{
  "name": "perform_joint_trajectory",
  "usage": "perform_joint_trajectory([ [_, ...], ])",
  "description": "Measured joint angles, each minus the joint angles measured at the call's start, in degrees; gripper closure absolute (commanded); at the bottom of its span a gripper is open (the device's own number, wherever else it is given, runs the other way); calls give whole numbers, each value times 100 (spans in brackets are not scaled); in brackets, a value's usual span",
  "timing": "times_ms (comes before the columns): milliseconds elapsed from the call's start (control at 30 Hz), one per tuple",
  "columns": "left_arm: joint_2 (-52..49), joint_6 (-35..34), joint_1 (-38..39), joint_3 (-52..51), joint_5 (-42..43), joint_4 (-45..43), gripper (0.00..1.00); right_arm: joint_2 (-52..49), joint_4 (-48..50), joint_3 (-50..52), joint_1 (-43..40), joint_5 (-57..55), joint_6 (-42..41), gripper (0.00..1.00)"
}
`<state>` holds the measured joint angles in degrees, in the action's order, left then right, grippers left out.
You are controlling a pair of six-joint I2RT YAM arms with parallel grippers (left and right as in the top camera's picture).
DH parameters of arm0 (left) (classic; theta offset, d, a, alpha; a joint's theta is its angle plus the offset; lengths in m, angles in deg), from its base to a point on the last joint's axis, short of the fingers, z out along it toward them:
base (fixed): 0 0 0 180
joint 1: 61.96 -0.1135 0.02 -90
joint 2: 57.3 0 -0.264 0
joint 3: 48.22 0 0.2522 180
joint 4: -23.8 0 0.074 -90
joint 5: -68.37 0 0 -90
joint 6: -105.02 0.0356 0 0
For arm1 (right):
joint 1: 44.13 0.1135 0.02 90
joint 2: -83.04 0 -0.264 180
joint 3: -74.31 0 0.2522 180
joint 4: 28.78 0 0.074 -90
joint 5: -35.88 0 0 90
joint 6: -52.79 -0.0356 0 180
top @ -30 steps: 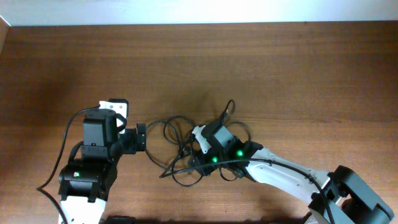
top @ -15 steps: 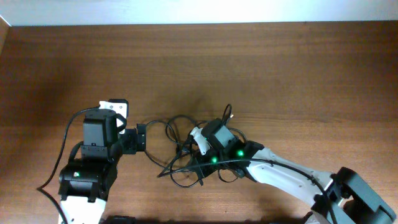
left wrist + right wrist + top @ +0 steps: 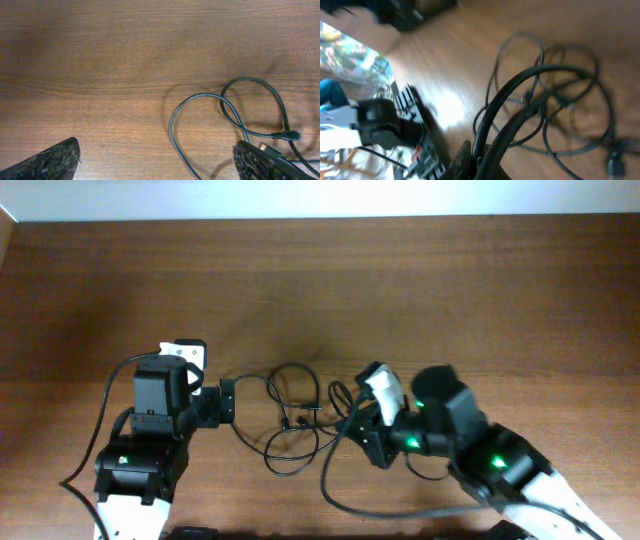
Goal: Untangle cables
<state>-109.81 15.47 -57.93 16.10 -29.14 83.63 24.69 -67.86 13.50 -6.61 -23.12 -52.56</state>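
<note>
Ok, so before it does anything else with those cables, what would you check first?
1. Grip: the right fingers are shut on a cable: ok.
2. Helper hand: the left fingers are open and hold nothing: ok.
3. Reach: the loose loops lie just in front of the left fingers: ok, probably.
4. Cables separated: not ok; the loops cross one another in the overhead view.
5. Only one strand gripped: cannot tell; the right wrist view is blurred.
</note>
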Motion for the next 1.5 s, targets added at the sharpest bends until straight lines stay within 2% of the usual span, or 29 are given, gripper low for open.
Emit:
perform_joint_trajectory([
  [133,0,0,0,0,2,2,1,887,-13,0,-85,-15,302,84],
  [233,0,0,0,0,2,0,1,1202,-15,0,-101,-205,415,54],
  [267,0,0,0,0,2,-2,1,1228,-11,0,-101,-308,466,48],
  [300,0,0,0,0,2,0,1,1228,-17,0,-101,-382,479,46],
  [567,0,0,0,0,2,0,1,1228,-352,-2,-101,-1113,501,44],
  [633,0,0,0,0,2,0,1,1228,-365,-2,-101,-1178,505,39],
  [700,0,0,0,0,2,2,1,1228,-476,-7,-101,-1226,503,47],
  [733,0,0,0,0,2,2,1,1228,-601,-7,-101,-1235,525,47],
  [767,0,0,0,0,2,2,1,1228,-737,-7,-101,-1255,487,40],
  [833,0,0,0,0,2,2,1,1228,-970,-9,-101,-1276,271,13],
  [900,0,0,0,0,0,4,1,1228,-1167,-13,-101,-1300,-173,2],
  [1033,0,0,0,0,2,0,1,1198,-2065,-31,-101,-1322,-1600,1],
  [1300,0,0,0,0,2,2,1,385,-2990,-42,-101,-1207,-3211,1],
  [1367,0,0,0,0,2,0,1,170,-2667,-42,-103,-785,-3316,1],
  [1500,-11,0,0,0,2,4,1,-101,-1185,-33,-107,868,-3530,1],
])
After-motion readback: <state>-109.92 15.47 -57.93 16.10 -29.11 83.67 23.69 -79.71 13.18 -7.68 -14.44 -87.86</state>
